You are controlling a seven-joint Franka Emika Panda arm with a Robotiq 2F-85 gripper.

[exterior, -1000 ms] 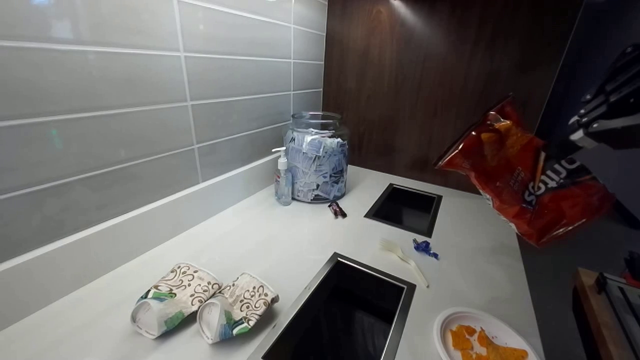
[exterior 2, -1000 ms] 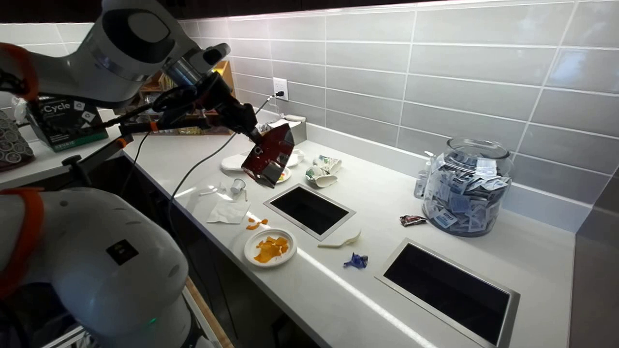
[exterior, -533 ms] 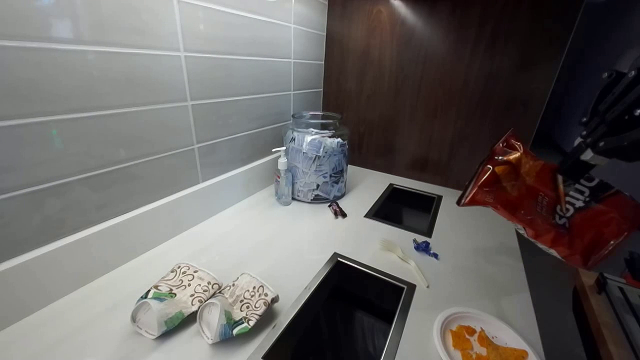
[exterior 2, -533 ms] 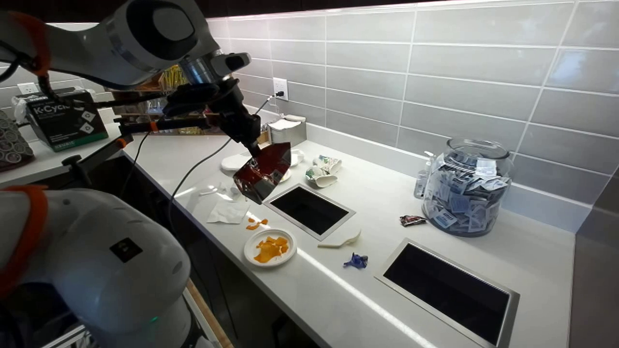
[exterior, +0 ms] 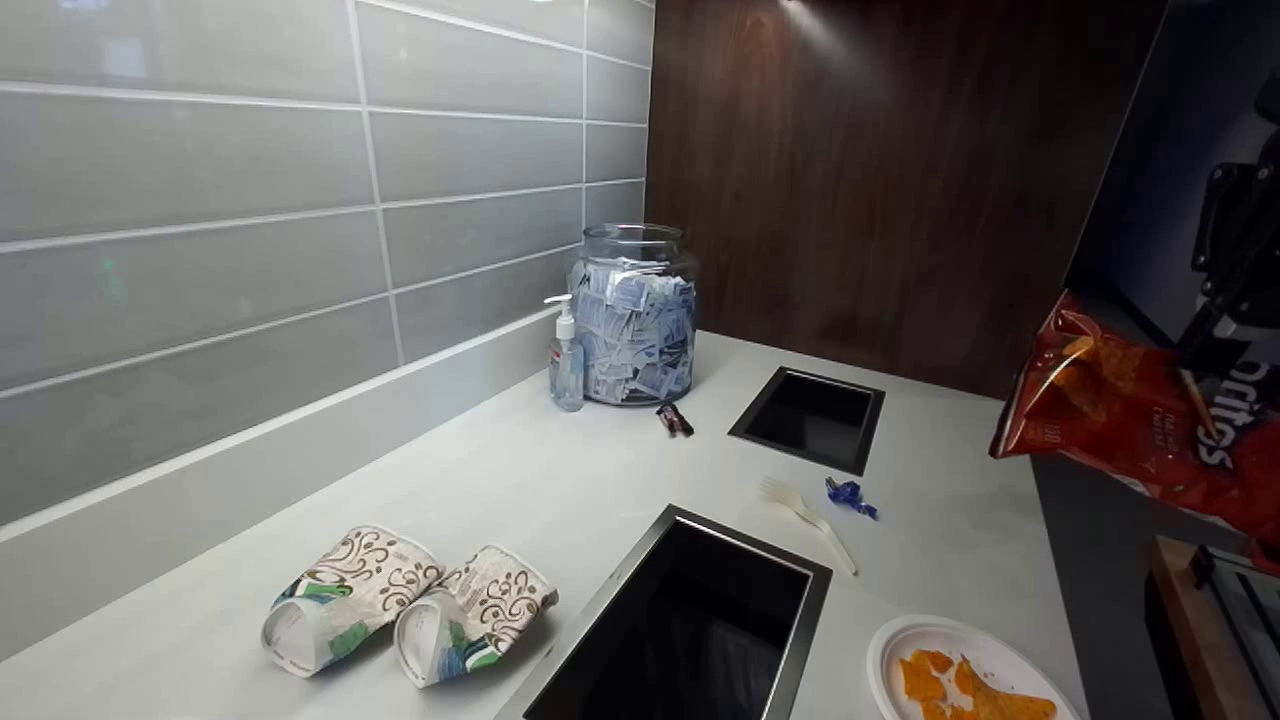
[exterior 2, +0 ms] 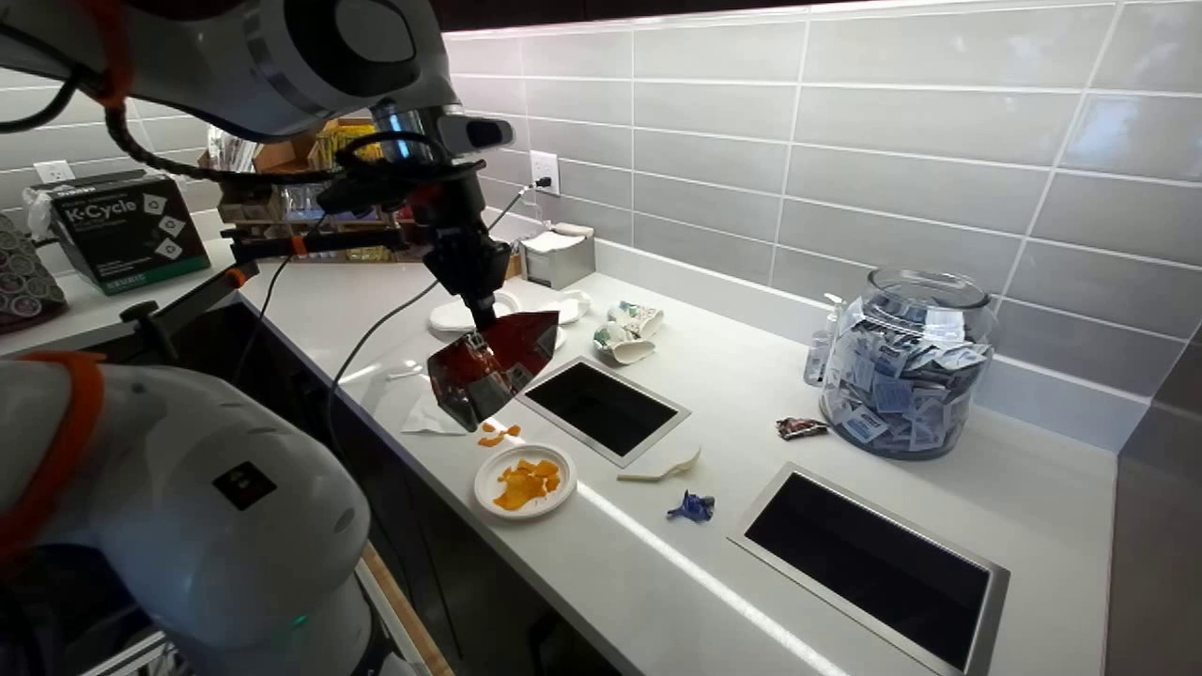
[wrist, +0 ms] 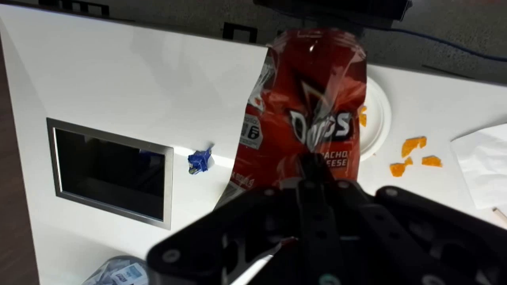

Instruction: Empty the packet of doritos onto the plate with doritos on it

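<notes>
My gripper [wrist: 313, 164] is shut on the red packet of doritos [wrist: 269, 162] by its printed face. In an exterior view the packet [exterior 2: 507, 355] hangs tilted above the counter, behind and left of the plate, and the gripper [exterior 2: 484, 317] points down onto it. The packet [exterior: 1120, 415] is partly cut off at the right edge of an exterior view. The white plate [exterior 2: 562, 493] with orange doritos [exterior 2: 524, 484] lies near the counter's front edge. In the wrist view the packet hides much of the plate [wrist: 381, 118]. The packet's opening cannot be made out.
Loose chip pieces [exterior 2: 498, 435] and a napkin [exterior 2: 427, 416] lie by the plate. A white fork [exterior: 815, 520], a blue wrapper [exterior: 850, 497], two dark framed counter inserts [exterior: 700, 610], crumpled paper cups [exterior: 350, 595], a pump bottle [exterior: 567, 365] and a glass jar [exterior: 640, 330] are also on the counter.
The arm has lowered the packet and brought it nearer the plate. In an exterior view it has shifted down and right, partly out of frame. The plate and its chips look unchanged.
</notes>
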